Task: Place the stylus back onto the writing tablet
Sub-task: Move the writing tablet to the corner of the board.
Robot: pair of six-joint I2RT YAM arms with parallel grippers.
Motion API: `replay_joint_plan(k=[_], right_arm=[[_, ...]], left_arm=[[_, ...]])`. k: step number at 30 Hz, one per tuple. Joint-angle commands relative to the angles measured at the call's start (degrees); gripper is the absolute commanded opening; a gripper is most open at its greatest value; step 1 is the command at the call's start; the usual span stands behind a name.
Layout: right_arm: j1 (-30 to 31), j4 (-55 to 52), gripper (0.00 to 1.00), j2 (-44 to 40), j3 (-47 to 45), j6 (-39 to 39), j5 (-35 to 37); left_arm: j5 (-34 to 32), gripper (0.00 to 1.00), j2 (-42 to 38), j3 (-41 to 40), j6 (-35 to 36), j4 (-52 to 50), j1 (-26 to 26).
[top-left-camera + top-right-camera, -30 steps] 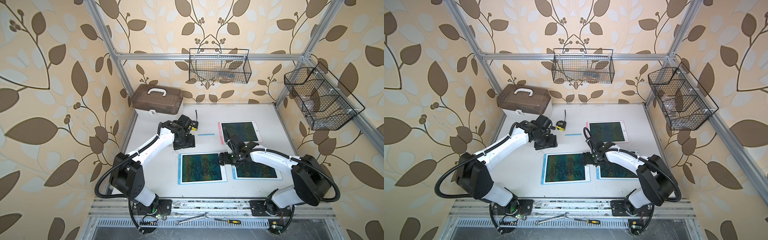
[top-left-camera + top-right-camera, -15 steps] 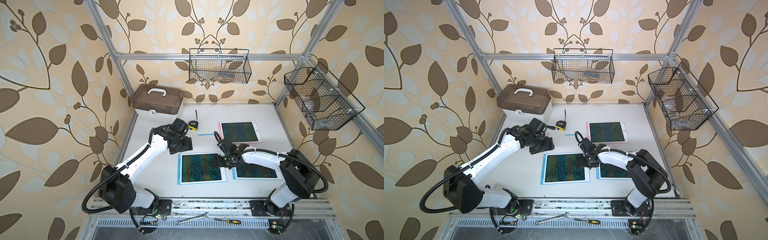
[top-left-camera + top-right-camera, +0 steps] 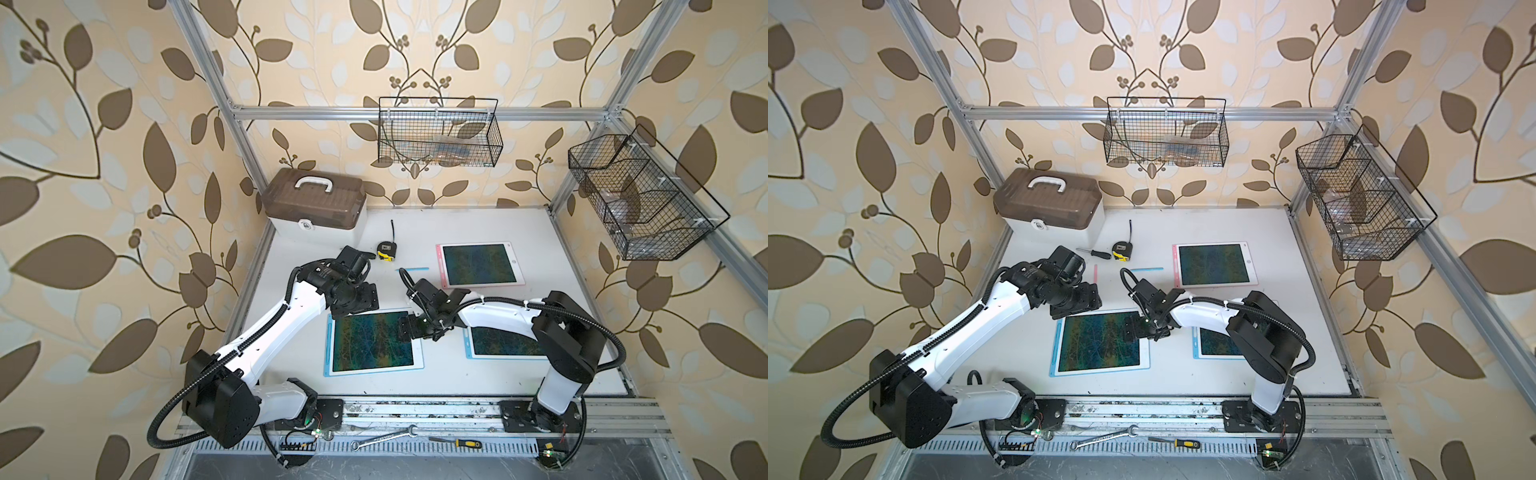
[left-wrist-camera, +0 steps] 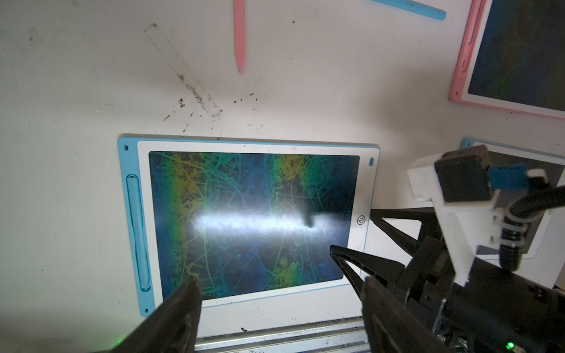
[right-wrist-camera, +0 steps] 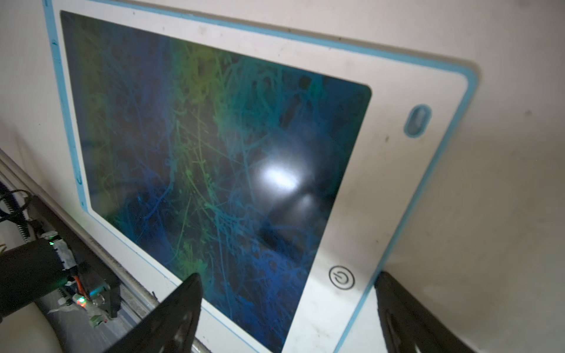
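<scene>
both my grippers stand wide and hold nothing. my left gripper hangs raised above the blue tablet, which lies in the near middle of the table. my right gripper has one finger over that tablet's screen and one just off its right edge, beside the power button. a blue pen sits in the slot on the tablet's left side. a loose pink pen and a loose blue pen lie farther back, left of the pink tablet.
</scene>
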Motion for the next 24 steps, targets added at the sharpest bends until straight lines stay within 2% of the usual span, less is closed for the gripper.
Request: replay_joint_plan(k=[1,5,10,13,19,24], right_arm=[[-1.31,-2.29,0.89,-0.75,1.1,2.14,-1.22],[-7.26,-3.12,0.9,-7.45,0.25,2.64,-2.54],[-17.94,-11.03,0.89,-16.06,1.55,-3.32,-2.48],[-26.02,-16.65,0.89,-20.35,1.95,-8.85,-3.04],[-39.44,-23.13,0.89,-26.24,1.49,-17.34,-4.59],[-44.3,-23.42,0.89,-28.97,0.77,-19.95,-5.67]], left_arm=[[-1.36,0.83,-1.38,-0.52,-0.47,-2.0,-0.68],[-2.84,0.84,-0.49,-1.49,-3.28,1.02,-4.63],[-5.24,0.84,5.61,-0.5,-9.94,7.29,-13.18],[-6.12,0.84,12.34,2.06,-13.49,11.83,-18.15],[-5.6,0.84,27.69,11.16,-15.62,17.58,-24.86],[-3.94,0.84,39.56,20.27,-15.62,17.9,-28.21]])
